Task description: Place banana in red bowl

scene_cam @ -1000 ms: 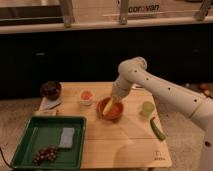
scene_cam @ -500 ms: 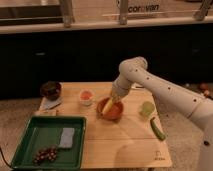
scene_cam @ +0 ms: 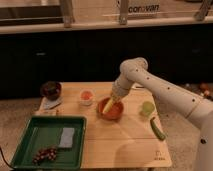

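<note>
The red bowl (scene_cam: 111,110) sits near the middle of the wooden table (scene_cam: 125,145). The pale yellow banana (scene_cam: 110,104) stands tilted in the bowl, its lower end inside and its upper end up at my gripper (scene_cam: 115,95). The gripper hangs just above the bowl's far right rim, at the end of the white arm (scene_cam: 165,95) that reaches in from the right.
A green tray (scene_cam: 42,137) at the front left holds a grey sponge (scene_cam: 66,137) and dark grapes (scene_cam: 45,154). A dark brown bowl (scene_cam: 50,89) and a small white cup (scene_cam: 86,96) stand at the back left. A light green cup (scene_cam: 147,108) and a dark green vegetable (scene_cam: 157,128) lie to the right.
The arm and gripper have stayed over the red bowl with almost no movement. The banana remains tilted in the bowl.
</note>
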Available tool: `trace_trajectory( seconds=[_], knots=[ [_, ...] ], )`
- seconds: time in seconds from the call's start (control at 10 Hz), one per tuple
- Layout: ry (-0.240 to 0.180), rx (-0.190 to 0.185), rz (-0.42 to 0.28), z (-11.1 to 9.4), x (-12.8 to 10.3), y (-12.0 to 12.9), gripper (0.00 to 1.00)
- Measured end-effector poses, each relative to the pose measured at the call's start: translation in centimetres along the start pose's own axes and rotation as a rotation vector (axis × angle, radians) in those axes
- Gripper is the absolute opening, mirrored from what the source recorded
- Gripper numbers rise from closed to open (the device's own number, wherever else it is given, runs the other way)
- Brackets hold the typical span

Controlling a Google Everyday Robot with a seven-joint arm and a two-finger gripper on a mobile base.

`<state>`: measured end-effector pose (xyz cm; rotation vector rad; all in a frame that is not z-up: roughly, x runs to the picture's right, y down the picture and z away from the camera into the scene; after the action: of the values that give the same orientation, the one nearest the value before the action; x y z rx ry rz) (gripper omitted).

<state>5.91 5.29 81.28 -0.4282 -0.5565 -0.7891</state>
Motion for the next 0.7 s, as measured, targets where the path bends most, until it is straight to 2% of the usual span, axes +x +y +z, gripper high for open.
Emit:
trace_trajectory(
  seconds=[0.4,0.5,0.7],
  knots=[
    [0.004,-0.008,0.032,1.7,1.1,0.3,0.76],
    [0.004,-0.008,0.036,2.0,1.3,0.2,0.80],
    [-0.003,-0.008,0.045,2.8,1.7,0.2,0.80]
  ],
)
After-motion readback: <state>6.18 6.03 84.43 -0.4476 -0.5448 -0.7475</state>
